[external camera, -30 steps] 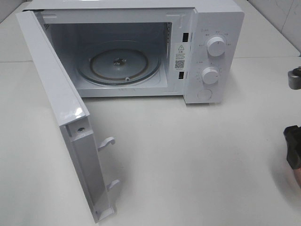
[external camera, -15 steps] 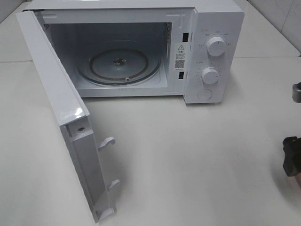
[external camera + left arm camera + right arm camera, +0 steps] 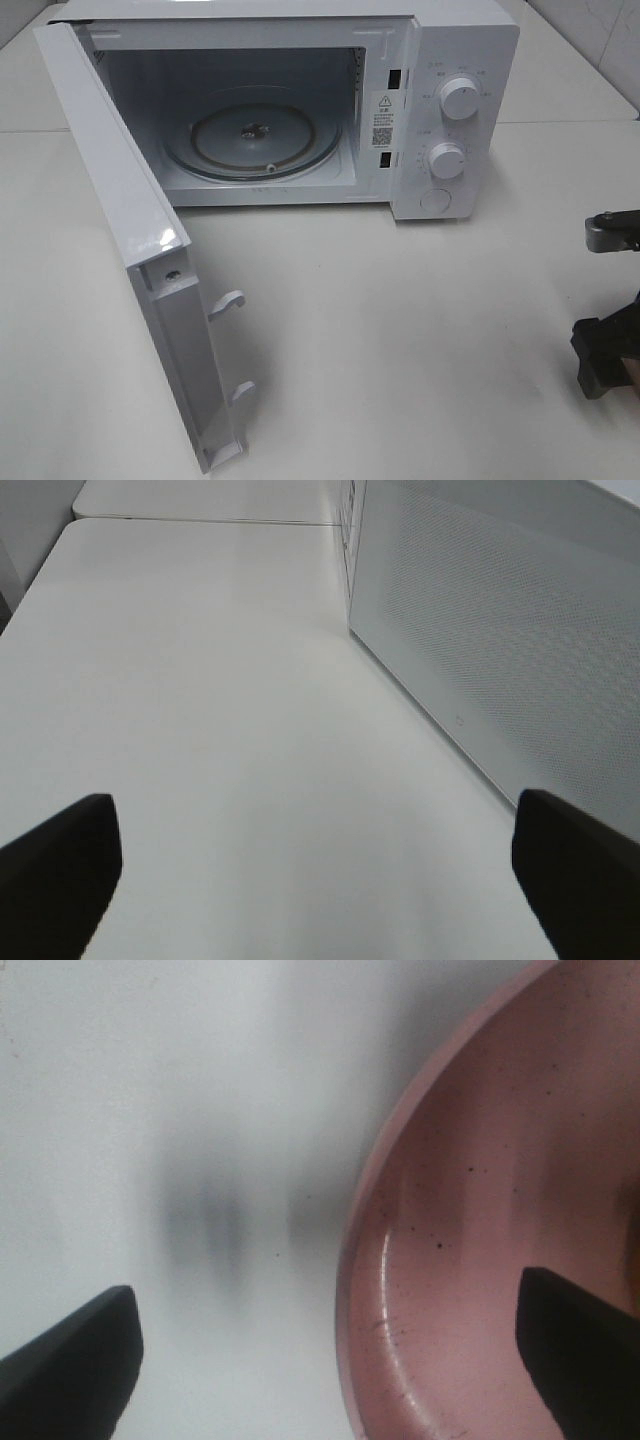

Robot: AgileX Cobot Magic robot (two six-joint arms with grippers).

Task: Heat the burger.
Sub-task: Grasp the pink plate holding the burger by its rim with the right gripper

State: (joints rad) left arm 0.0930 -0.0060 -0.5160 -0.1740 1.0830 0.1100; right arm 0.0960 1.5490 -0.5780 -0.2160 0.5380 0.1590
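While the microwave (image 3: 455, 60) stands on the white table (image 3: 400, 330), its door (image 3: 130, 230) hangs wide open on the hinge side, opposite the control panel. Two latch hooks (image 3: 228, 302) project from the door's free edge. Inside the cavity the glass turntable (image 3: 252, 135) lies bare. The control panel carries an upper knob (image 3: 459, 98), a lower knob (image 3: 447, 160) and a round button (image 3: 435, 200) beneath them.

L wrist view: left gripper (image 3: 315, 880) w/ claws spread wide and nothing between them, only bare tabletop. A white dotted panel of the microwave (image 3: 500, 650) runs alongside; door or side wall cannot be told.

R wrist view: right gripper (image 3: 330, 1380) w/ claws likewise spread wide, gripping nothing. One fingertip (image 3: 70, 1360) sits over the table, the other over the inner surface of a pink plate (image 3: 480, 1190), so the plate's rim passes between them; contact w/ the plate cannot be told. The plate's visible part shows dark specks and, at the picture's right edge, a bit of something orange-brown.

High view: the right arm (image 3: 605, 355) shows as dark parts at the frame edge, on the microwave's control-panel side and well forward of it.

Burger: likely the orange-brown edge on the pink plate in the R wrist view.
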